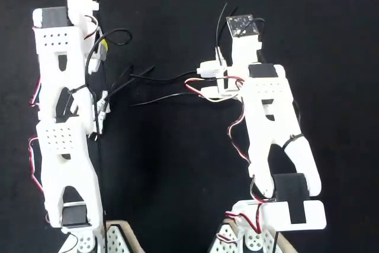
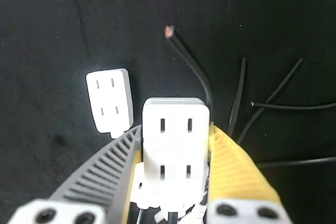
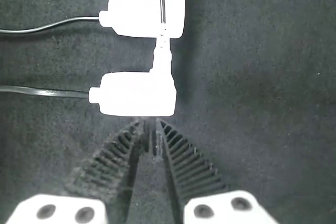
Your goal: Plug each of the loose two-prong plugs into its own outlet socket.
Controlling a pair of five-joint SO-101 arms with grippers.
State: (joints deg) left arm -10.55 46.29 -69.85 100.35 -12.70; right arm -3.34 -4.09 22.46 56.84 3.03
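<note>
Lower centre of the left wrist view, the left gripper [image 2: 175,129] has its grey and yellow fingers clamped on the sides of a white socket block [image 2: 176,145]. A second socket block [image 2: 110,100] lies just beyond at the left on the black table [image 2: 52,24], with loose wires [image 2: 191,64] at the right. In the right wrist view the right gripper [image 3: 151,125] is pressed nearly together at lower centre, holding nothing, just short of the near socket block, and the far socket block sits above it. The high view adds their cords [image 1: 160,78] trailing left between both arms.
</note>
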